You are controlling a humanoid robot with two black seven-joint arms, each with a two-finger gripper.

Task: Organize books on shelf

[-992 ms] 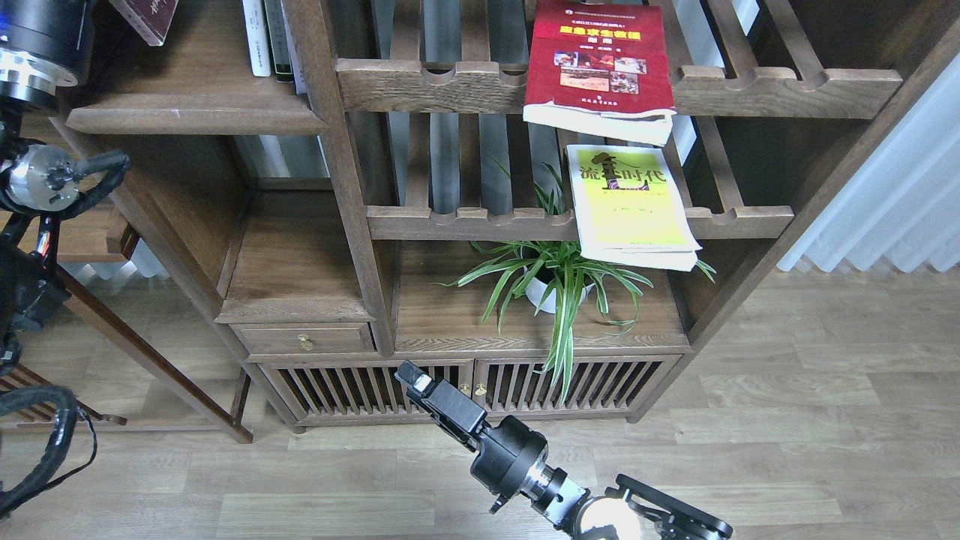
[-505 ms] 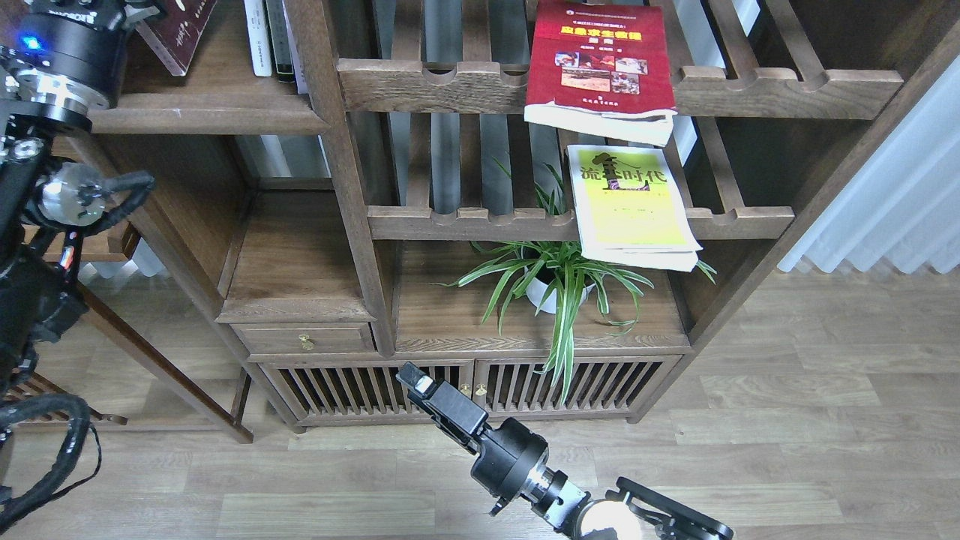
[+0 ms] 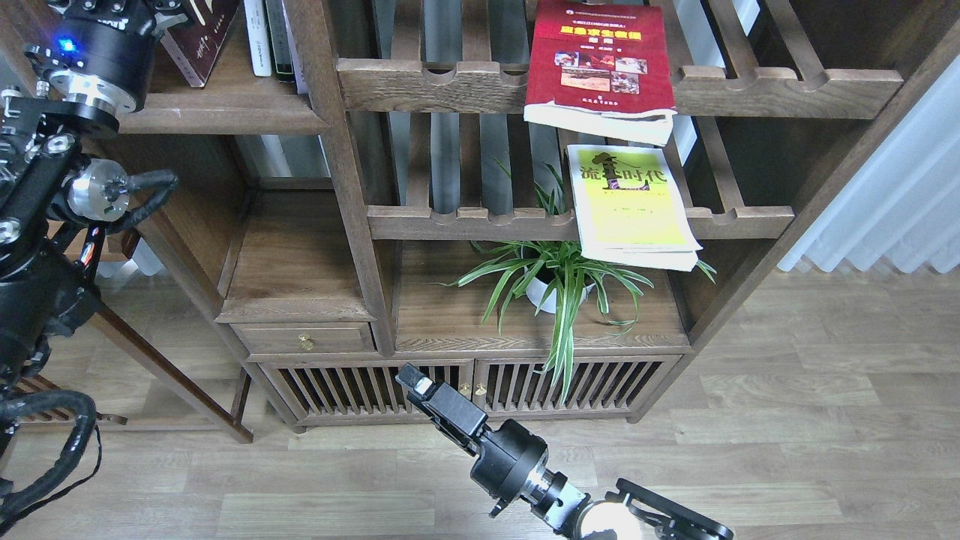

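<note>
The dark maroon paperback with white characters stands tilted at the top left, its lower edge on or just above the solid flat dark-brown wooden shelf with a thick rounded lip, beside the slim white and dark-spined volumes that stand upright against the post. The left tool sits at the book's near side, mostly cut off by the picture's top edge; it appears to grip the book, but how far its fingers are parted I cannot tell. The tilt suggests the book is being stood up next to those volumes. The red paperback with yellow title and photos lies flat across the upper slatted rack, and the yellow-green and white paperback lies flat on the lower slatted rack, both overhanging the front rail, probably awaiting transfer. The right tool hovers low before the cabinet, holding nothing; its fingers are too end-on to judge their spread.
</note>
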